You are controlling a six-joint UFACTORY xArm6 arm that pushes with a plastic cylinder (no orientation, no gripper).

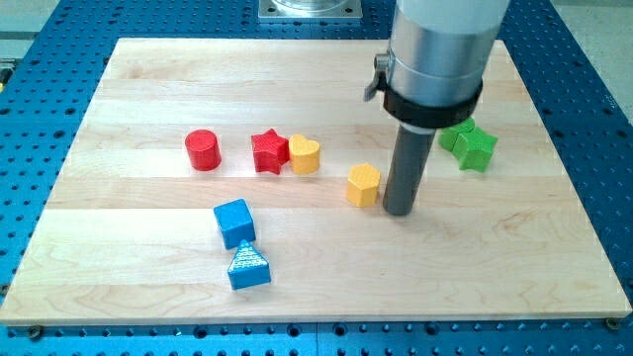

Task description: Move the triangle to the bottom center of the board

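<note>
So the blue triangle (248, 267) is sitting low on the wooden bench (148, 89), toward the view's bottom and left of centre, with a blue cube (234, 222) just above it and looking like it's touching or nearly touching. The arm's tip (399, 210) is resting on the bench way over to the view's right of those two, well apart from the triangle, and it's sitting just beside a yellow hexagon block (364, 185) on that block's right side, maybe barely touching, can't really tell. There are no fingers on this thing, just the straight dark rod. Further up, a red cylinder (203, 150), a red star (269, 151) and a yellow heart (305, 155) are lining up in a row, star and heart touching. Two green blocks (472, 144) are peeking out behind the rod's housing, the front one star-shaped.
</note>
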